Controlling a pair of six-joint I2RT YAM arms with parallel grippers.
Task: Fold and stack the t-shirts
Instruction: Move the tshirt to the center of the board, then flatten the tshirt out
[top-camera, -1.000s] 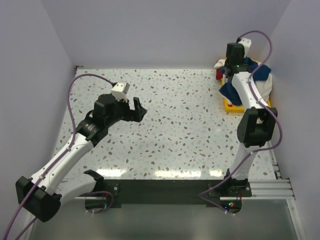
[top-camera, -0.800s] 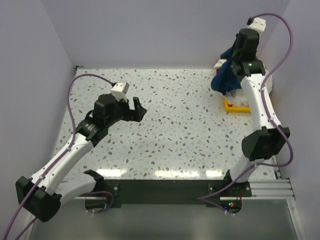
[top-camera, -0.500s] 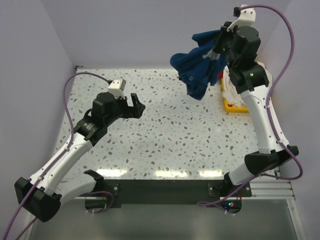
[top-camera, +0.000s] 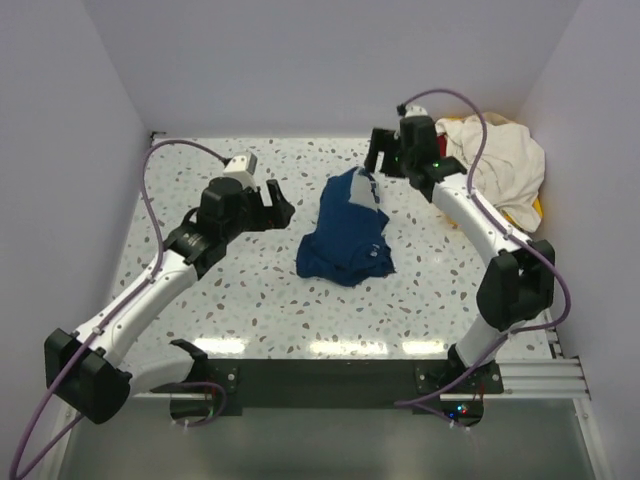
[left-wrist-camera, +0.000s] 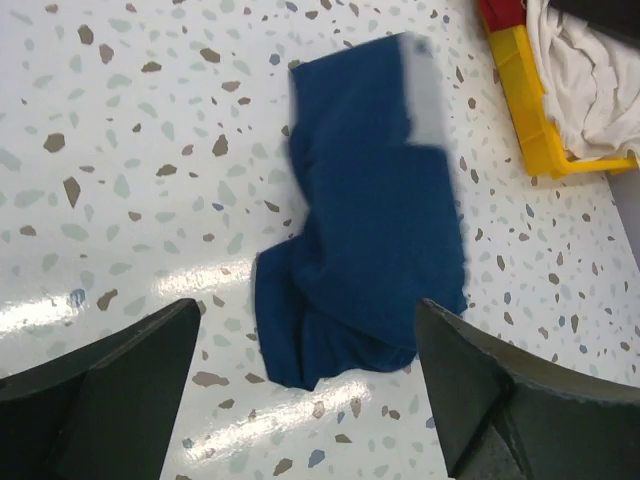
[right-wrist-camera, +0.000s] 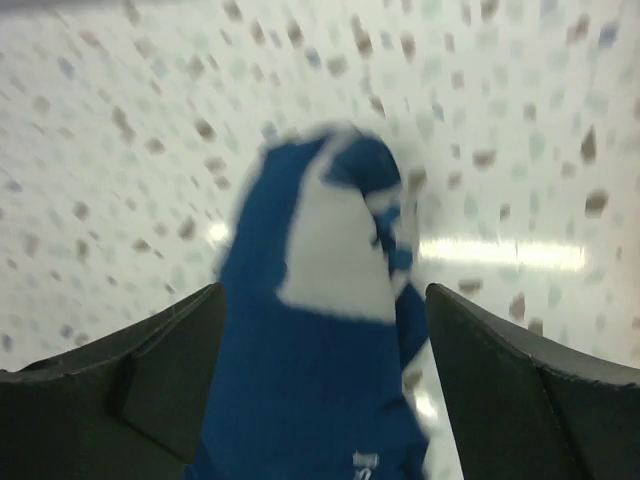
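A dark navy t-shirt (top-camera: 345, 235) lies crumpled in the middle of the speckled table, with a pale patch at its far end. The left wrist view takes in the whole navy t-shirt (left-wrist-camera: 370, 210). My right gripper (top-camera: 378, 155) hovers open over that far end, and the navy t-shirt (right-wrist-camera: 320, 350) lies below the gap between its fingers, untouched. My left gripper (top-camera: 278, 205) stands open to the left of the shirt, apart from it. A cream white t-shirt (top-camera: 505, 165) is heaped on the yellow tray (top-camera: 530, 210) at the back right.
Walls close the table in on the left, back and right. The yellow tray (left-wrist-camera: 530, 110) holds the cream t-shirt (left-wrist-camera: 590, 70), with something red (left-wrist-camera: 500, 12) at its far end. Bare tabletop lies in front of the navy shirt.
My right arm lifted the navy t-shirt out of the tray, swung it left over the table and let go; it now lies on the table. My left gripper stayed almost where it was.
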